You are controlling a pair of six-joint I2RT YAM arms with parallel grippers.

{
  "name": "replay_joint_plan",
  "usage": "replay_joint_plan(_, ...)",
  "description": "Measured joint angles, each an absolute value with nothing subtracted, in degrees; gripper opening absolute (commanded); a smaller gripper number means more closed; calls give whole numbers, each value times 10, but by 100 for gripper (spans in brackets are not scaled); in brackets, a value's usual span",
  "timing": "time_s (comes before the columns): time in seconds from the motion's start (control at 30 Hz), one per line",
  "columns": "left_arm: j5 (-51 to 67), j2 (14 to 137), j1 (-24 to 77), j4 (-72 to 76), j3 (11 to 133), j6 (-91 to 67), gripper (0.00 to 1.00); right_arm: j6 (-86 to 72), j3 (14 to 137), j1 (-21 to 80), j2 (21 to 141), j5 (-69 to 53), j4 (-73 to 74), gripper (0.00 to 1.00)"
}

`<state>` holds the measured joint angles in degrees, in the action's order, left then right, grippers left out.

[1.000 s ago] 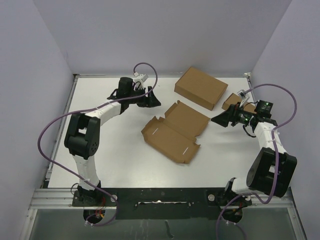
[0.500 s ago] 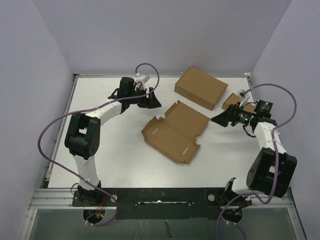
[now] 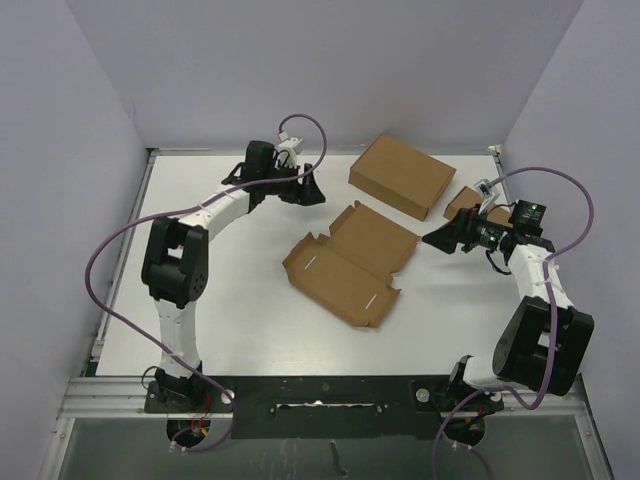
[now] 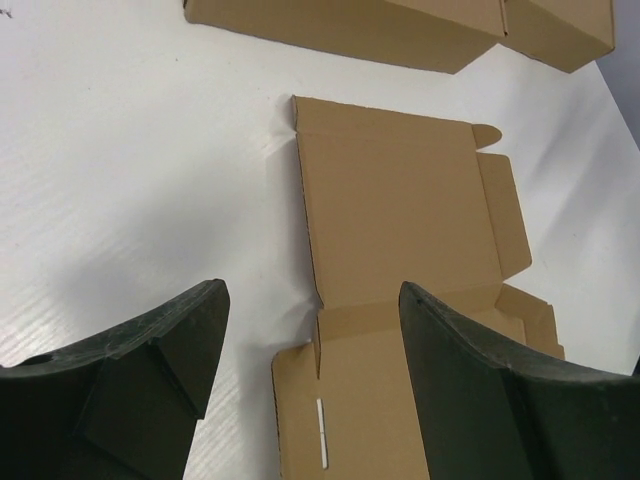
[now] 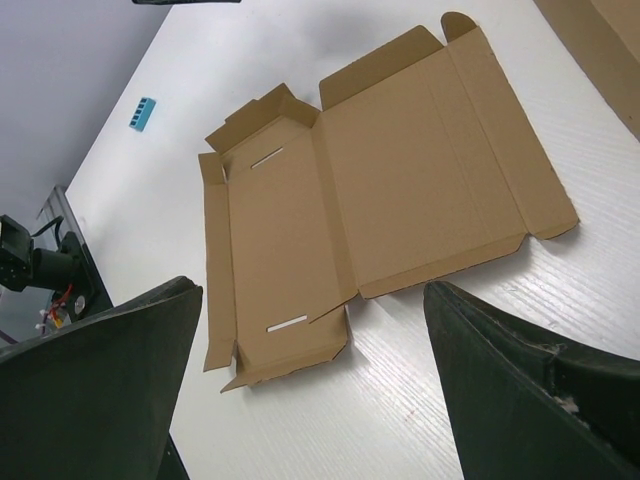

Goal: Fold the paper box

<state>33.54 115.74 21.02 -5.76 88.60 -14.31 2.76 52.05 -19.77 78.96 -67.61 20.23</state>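
- Both tools are empty. The left tool (image 3: 312, 190) has its two fingers apart with nothing between them. The right tool (image 3: 432, 240) has its fingers spread very wide, and nothing is in them either.
- The tabletop (image 3: 230, 290) is white and looks smooth. I think thin card would slide on it when pushed.
- The big box (image 3: 402, 175) is closed. It sits at the back, near the paper box but not touching it.
- The paper box (image 3: 350, 262) lies open and nearly flat in the middle of the tabletop, between the two tools. The left tool is off to the back left, apart from it. The right tool is just beside its right corner, and it does not seem to touch.
- The little box (image 3: 472, 197) sits at the back right. The right arm hides part of it.
- The lid (image 5: 430, 170) is the wide plain part of the paper box. It lies flat, so there is not much to grab there.
- The side flaps (image 5: 217, 270) are the thin strips along the edges, and some stick up a little.
- I think the paper box is very light, stiff on its flat parts and bendy only along its fold lines. A hard pinch could dent it or tear a small tab.
- The best place to take hold looks like a flap that is lifted off the tabletop. One tool could press the bottom down so the box does not slide while the other folds.
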Motion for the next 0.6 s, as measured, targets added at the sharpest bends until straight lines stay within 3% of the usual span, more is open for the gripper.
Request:
replay_joint_plan(0.33,346,1303,234,-174,1070,-95,69,28,521,-194,790,-668,202,98)
replay_joint_plan(0.6,371,1378,261,-253,1144,-82,68,28,521,-193,790,-664,202,98)
